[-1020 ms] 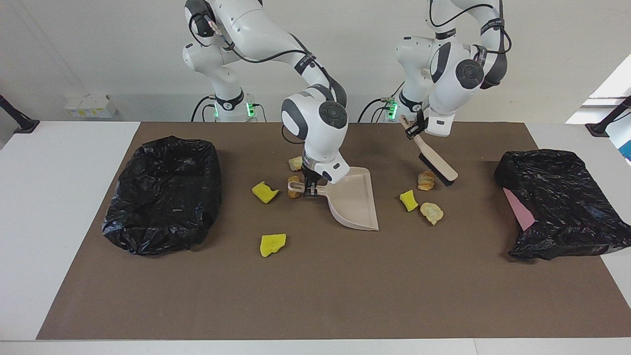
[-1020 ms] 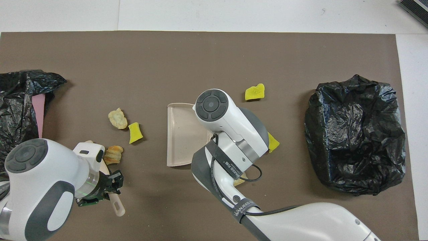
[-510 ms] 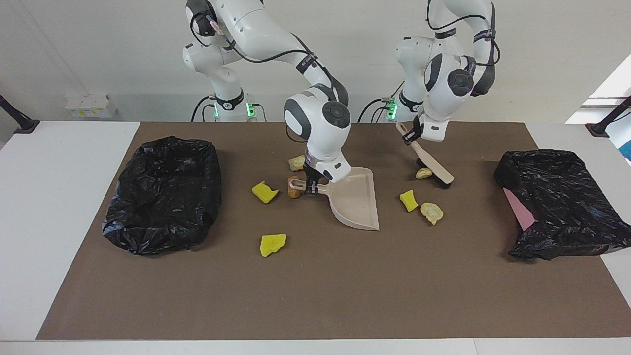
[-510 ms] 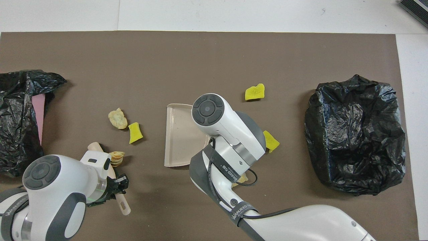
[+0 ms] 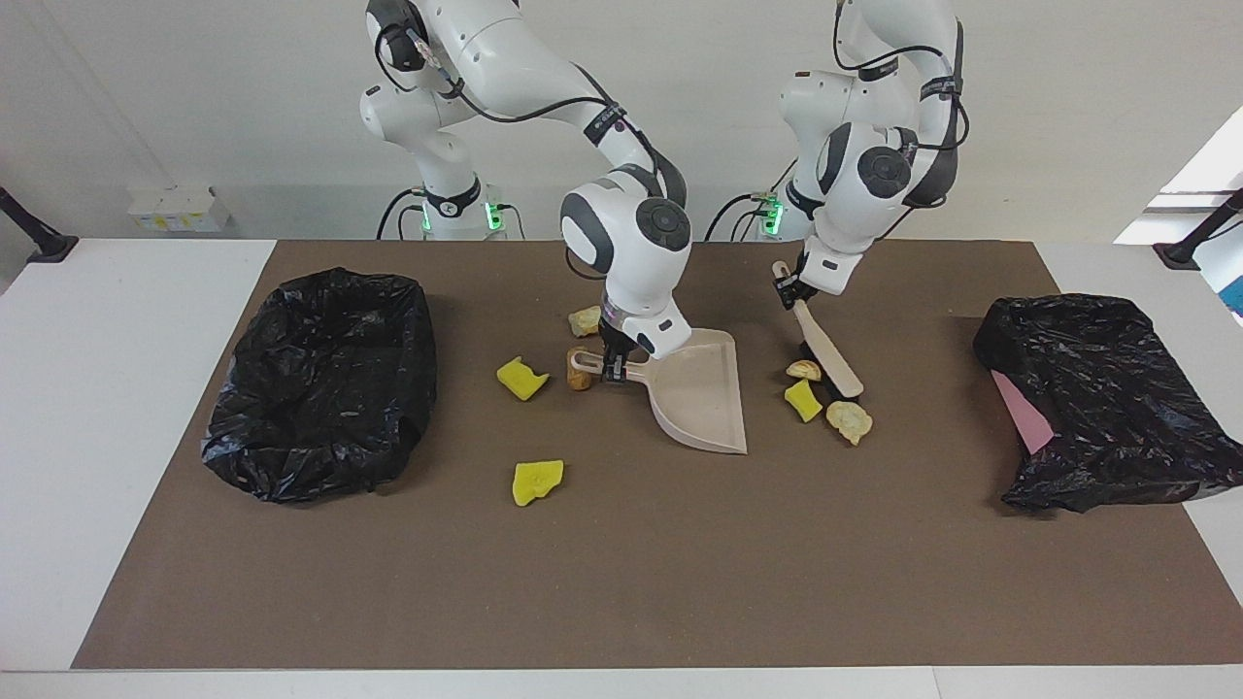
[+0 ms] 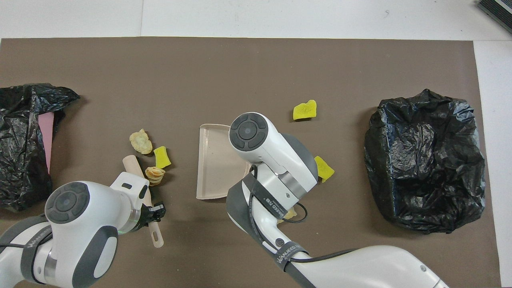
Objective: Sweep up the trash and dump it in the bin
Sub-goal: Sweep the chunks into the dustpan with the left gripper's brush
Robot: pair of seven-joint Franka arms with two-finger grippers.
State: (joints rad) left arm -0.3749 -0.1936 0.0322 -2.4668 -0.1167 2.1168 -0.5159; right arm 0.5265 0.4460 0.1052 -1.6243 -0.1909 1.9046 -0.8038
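My right gripper (image 5: 612, 369) is shut on the handle of the beige dustpan (image 5: 699, 398), which rests on the brown mat mid-table (image 6: 216, 164). My left gripper (image 5: 789, 288) is shut on the handle of the beige brush (image 5: 827, 349), bristles down on the mat. Against the brush lies a tan lump of trash (image 5: 803, 369), touching a yellow chunk (image 5: 802, 399) with another tan lump (image 5: 850, 419) beside it. More trash lies near the dustpan handle: a yellow chunk (image 5: 521, 378), a brown lump (image 5: 579, 374), a tan lump (image 5: 585, 320) and a yellow chunk (image 5: 536, 480).
A black-bagged bin (image 5: 325, 379) stands at the right arm's end of the table. A second black-bagged bin (image 5: 1097, 398) with a pink edge showing stands at the left arm's end. The brown mat (image 5: 621, 582) covers most of the white table.
My left gripper has swept the brush toward the dustpan, pushing the tan lump up against the yellow chunk. The right gripper and the dustpan have barely shifted.
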